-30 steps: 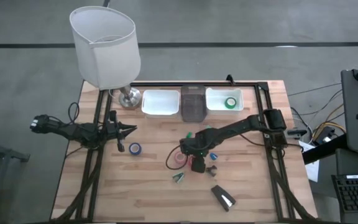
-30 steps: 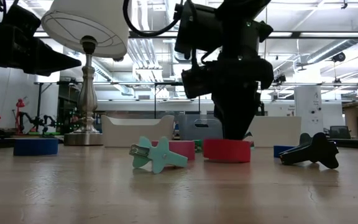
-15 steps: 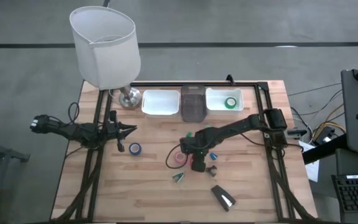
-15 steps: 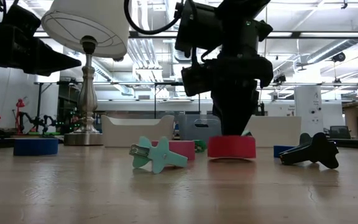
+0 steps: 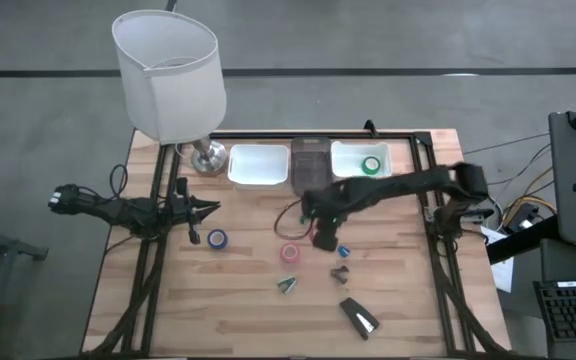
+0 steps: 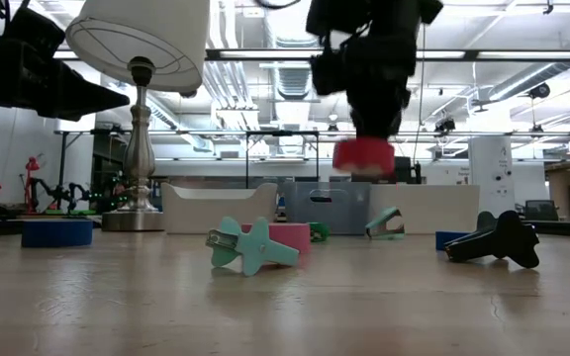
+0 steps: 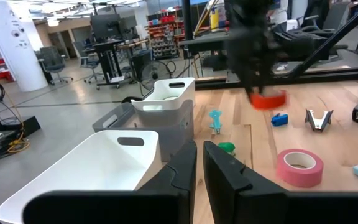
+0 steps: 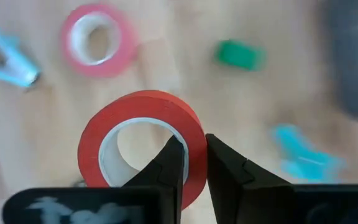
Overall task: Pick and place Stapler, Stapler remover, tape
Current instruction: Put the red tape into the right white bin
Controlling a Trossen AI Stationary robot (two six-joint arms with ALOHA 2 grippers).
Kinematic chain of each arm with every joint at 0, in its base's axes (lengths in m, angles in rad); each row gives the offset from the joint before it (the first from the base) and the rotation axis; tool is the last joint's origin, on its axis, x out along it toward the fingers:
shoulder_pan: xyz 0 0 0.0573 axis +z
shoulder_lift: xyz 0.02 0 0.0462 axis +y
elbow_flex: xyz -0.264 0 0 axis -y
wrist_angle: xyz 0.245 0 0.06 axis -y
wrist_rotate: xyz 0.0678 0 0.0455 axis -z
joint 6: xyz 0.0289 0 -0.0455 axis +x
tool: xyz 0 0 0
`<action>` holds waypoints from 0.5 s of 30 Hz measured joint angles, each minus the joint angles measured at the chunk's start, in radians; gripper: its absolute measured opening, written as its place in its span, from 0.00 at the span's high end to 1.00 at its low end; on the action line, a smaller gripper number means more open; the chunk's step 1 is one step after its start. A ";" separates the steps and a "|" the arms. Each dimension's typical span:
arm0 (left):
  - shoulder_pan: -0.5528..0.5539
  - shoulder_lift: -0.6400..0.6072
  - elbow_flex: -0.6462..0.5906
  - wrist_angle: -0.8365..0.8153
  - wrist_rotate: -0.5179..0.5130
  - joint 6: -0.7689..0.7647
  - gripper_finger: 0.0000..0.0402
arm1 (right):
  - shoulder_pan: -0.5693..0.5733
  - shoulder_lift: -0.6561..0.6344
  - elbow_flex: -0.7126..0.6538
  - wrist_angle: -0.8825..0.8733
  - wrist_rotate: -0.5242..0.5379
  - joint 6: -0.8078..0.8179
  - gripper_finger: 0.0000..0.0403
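A red tape roll (image 6: 362,155) hangs high above the table with my right gripper (image 8: 192,155) shut on it, over the table's middle (image 5: 325,238). A pink tape roll (image 5: 289,252) and a blue one (image 5: 217,238) lie flat on the wood. A green roll (image 5: 371,165) lies in the far right white bin. The black stapler (image 5: 359,316) lies near the front edge. A teal stapler remover (image 5: 288,286) and a dark one (image 5: 340,272) lie between. My left gripper (image 5: 208,208) waits shut at the left, pointing level. My right gripper holds the red roll by its ring wall (image 8: 194,144), one finger (image 8: 169,165) inside the hole and the other (image 8: 229,171) outside. The fingers come steeply from above. The roll hangs below them, about level, lifted clear of the table.
Two white bins (image 5: 259,166) (image 5: 353,152) and a grey one (image 5: 311,166) line the far edge. A lamp (image 5: 168,75) stands at the far left, its base (image 5: 208,158) on the table. A small blue bit (image 5: 344,250) lies near the gripper.
My right gripper has risen and gone toward the table's far edge, taking the red roll with it. The roll, which lay flat on the wood a second ago, now hangs well clear of it.
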 joint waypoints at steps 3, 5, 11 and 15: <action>0.000 0.000 0.000 0.000 0.000 0.000 0.92 | -0.055 -0.077 -0.002 -0.051 0.083 -0.017 0.88; 0.000 0.000 0.000 0.000 0.000 0.000 0.92 | -0.101 -0.124 -0.004 -0.079 0.130 -0.020 0.88; 0.000 0.000 0.000 0.000 0.000 0.000 0.92 | -0.294 -0.227 -0.034 -0.144 0.139 0.013 0.88; 0.000 0.000 0.000 0.000 0.000 0.000 0.92 | -0.432 -0.242 -0.052 -0.170 0.139 0.017 0.88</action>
